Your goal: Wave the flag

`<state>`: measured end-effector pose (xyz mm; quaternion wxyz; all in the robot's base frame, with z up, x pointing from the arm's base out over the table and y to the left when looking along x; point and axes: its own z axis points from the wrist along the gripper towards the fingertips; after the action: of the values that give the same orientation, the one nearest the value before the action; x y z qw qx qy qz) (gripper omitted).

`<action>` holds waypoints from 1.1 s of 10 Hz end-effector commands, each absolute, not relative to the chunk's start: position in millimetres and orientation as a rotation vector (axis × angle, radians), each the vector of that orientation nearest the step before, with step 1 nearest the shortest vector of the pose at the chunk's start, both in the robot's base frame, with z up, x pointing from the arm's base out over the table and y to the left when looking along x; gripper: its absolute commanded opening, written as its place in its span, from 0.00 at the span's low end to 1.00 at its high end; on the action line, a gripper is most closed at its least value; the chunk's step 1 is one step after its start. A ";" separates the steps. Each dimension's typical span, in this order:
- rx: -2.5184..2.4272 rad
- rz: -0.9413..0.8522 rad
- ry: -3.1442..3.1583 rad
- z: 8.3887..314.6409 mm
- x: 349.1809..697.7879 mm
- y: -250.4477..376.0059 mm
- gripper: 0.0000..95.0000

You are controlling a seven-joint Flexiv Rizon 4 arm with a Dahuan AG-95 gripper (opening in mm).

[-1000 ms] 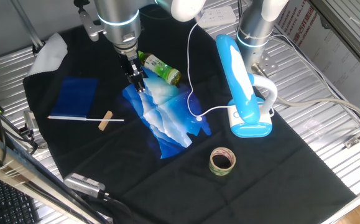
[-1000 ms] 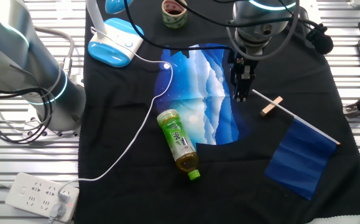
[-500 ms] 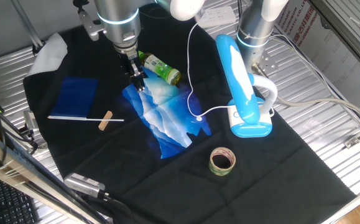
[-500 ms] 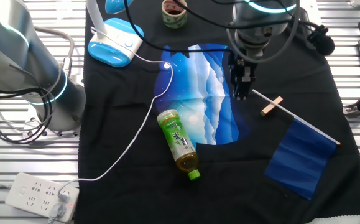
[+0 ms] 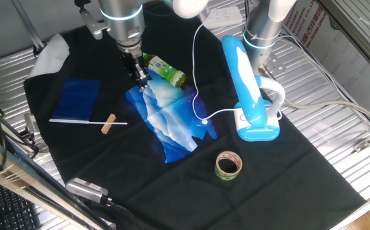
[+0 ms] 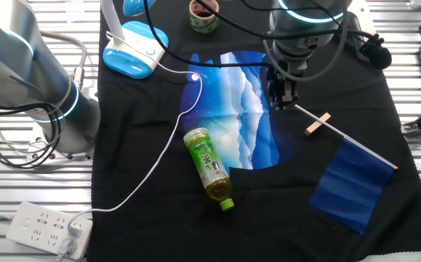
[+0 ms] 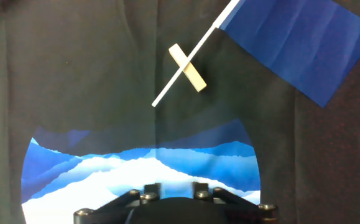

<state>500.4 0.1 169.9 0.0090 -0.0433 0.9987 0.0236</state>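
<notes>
The flag lies flat on the black cloth: a dark blue rectangle [image 5: 79, 97] on a thin white stick [image 5: 85, 121]. It also shows in the other fixed view [image 6: 348, 185] and in the hand view [image 7: 291, 40]. A small tan wooden block [image 5: 108, 123] lies across the stick. My gripper [image 5: 140, 82] hangs over the edge of the blue-and-white patterned cloth [image 5: 169, 124], well to the right of the flag, touching nothing. It also shows in the other fixed view [image 6: 282, 105]. In the hand view the gripper [image 7: 174, 186] shows only its finger bases, a small gap apart, empty.
A green tea bottle [image 5: 164, 70] lies right behind the gripper. A blue-and-white lamp [image 5: 248, 89] with a white cable stands to the right. A tape roll [image 5: 228, 165] sits at the front. A second arm's base [image 6: 43, 94] and a power strip [image 6: 46, 225] are beside the cloth.
The gripper has stayed at about the same height above the patterned cloth. The flag, block and bottle have not moved.
</notes>
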 end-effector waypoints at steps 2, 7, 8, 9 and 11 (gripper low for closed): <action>-0.135 0.068 3.119 170.1 500.0 0.1 0.00; -0.092 0.055 3.103 168.7 500.6 1.3 0.00; -0.070 0.048 3.094 167.5 501.0 0.9 0.00; -0.061 0.047 3.086 166.5 501.4 0.6 0.00; -0.037 0.042 3.044 156.5 505.0 -2.2 0.00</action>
<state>504.2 -2.3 157.7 0.0458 -0.0122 0.9988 0.0141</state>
